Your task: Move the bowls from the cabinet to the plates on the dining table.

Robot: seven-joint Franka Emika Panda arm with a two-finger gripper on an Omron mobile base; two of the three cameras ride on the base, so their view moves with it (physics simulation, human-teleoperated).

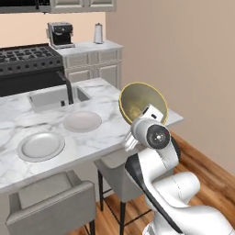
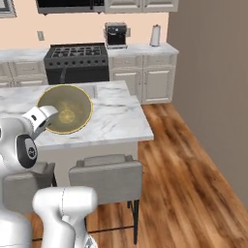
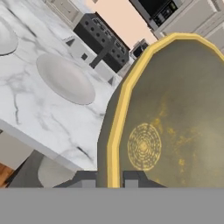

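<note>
My gripper (image 3: 109, 180) is shut on the rim of a bowl (image 1: 142, 103), cream-olive inside with a yellow rim. The bowl hangs tilted on edge, its inside facing the base, over the right end of the marble dining table (image 1: 110, 98). The same bowl (image 2: 65, 109) and the gripper (image 2: 51, 115) at its left rim appear in the right base view. Two pale plates lie on the table left of the bowl: the nearer plate (image 1: 82, 121) and the farther plate (image 1: 41, 146). In the hand view the nearer plate (image 3: 65, 78) lies left of the bowl (image 3: 175, 118). Both plates are bare.
A sink (image 1: 50, 97) with a dark faucet (image 1: 68, 87) is set in the table behind the plates. Grey stools (image 1: 50, 202) stand along its near side. A stove (image 2: 76, 60), a coffee machine (image 2: 116, 35) and lower cabinets (image 2: 145, 77) line the back wall. Wood floor (image 2: 193, 160) lies right.
</note>
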